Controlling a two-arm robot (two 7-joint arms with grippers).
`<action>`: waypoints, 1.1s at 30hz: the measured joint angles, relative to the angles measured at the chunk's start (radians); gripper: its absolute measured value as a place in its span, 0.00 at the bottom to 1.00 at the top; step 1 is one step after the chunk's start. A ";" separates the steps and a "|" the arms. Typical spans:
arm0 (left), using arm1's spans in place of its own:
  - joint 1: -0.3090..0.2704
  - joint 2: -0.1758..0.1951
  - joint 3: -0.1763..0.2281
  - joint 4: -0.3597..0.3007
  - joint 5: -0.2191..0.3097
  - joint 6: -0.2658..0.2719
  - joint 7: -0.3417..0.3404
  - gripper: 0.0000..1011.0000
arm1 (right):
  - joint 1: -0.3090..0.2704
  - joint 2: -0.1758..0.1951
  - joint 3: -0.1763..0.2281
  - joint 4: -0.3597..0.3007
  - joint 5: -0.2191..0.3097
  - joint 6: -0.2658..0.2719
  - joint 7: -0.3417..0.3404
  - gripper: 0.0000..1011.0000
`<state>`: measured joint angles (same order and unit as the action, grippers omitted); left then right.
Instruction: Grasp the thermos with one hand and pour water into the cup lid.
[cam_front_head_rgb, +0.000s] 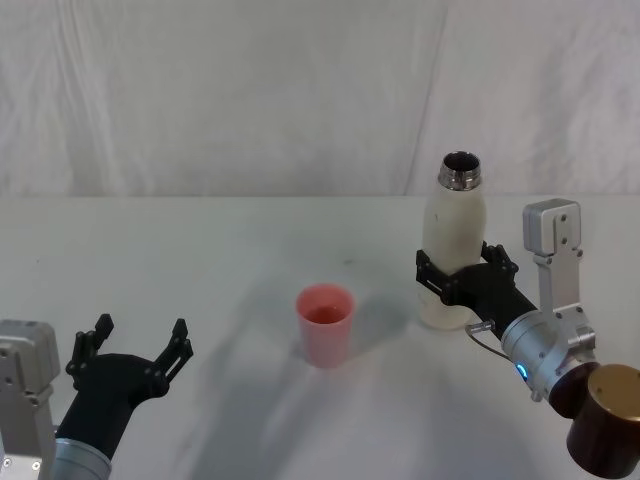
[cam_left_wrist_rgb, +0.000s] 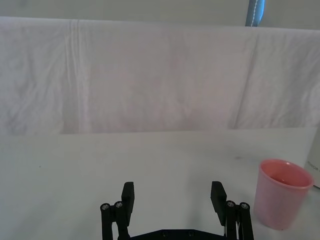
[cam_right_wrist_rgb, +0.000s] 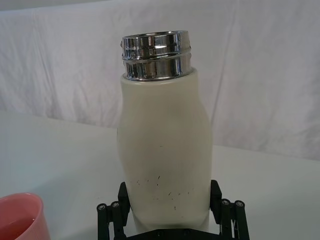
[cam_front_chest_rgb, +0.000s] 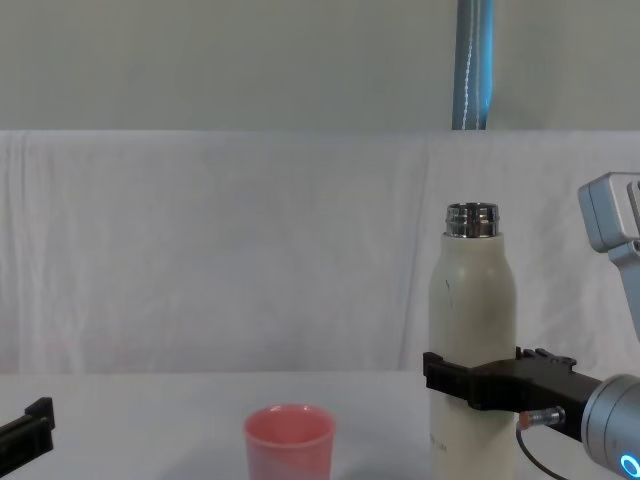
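The cream-white thermos (cam_front_head_rgb: 455, 235) (cam_right_wrist_rgb: 165, 145) (cam_front_chest_rgb: 472, 300) stands upright on the table at the right, its steel neck uncapped. My right gripper (cam_front_head_rgb: 462, 265) (cam_right_wrist_rgb: 170, 200) (cam_front_chest_rgb: 475, 385) is shut on its lower body, one black finger on each side. The pink cup lid (cam_front_head_rgb: 325, 325) (cam_left_wrist_rgb: 280, 192) (cam_right_wrist_rgb: 20, 217) (cam_front_chest_rgb: 289, 440) stands upright to the thermos's left, apart from it. My left gripper (cam_front_head_rgb: 142, 330) (cam_left_wrist_rgb: 172, 192) is open over the table's near left, with nothing between its fingers. The cup lid is to its right.
The white cloth-covered table (cam_front_head_rgb: 230, 260) has free room on the left and in the middle. A white cloth backdrop (cam_front_chest_rgb: 220, 250) hangs behind it, and a blue pole (cam_front_chest_rgb: 472, 65) rises above that. My right arm's brown joint (cam_front_head_rgb: 610, 420) sits at the near right corner.
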<state>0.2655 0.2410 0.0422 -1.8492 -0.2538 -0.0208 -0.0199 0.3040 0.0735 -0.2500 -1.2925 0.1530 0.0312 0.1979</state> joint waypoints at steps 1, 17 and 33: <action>0.000 0.000 0.000 0.000 0.000 0.000 0.000 0.99 | 0.001 0.000 0.000 0.002 0.000 0.000 0.000 0.95; 0.000 0.000 0.000 0.000 0.000 0.000 0.000 0.99 | 0.015 0.004 -0.007 0.023 0.000 0.008 0.002 0.95; 0.000 0.000 0.000 0.000 0.000 0.000 0.000 0.99 | 0.019 0.004 -0.002 0.027 0.012 0.026 0.006 0.95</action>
<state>0.2655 0.2410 0.0421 -1.8492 -0.2538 -0.0208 -0.0199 0.3232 0.0775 -0.2524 -1.2653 0.1645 0.0572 0.2040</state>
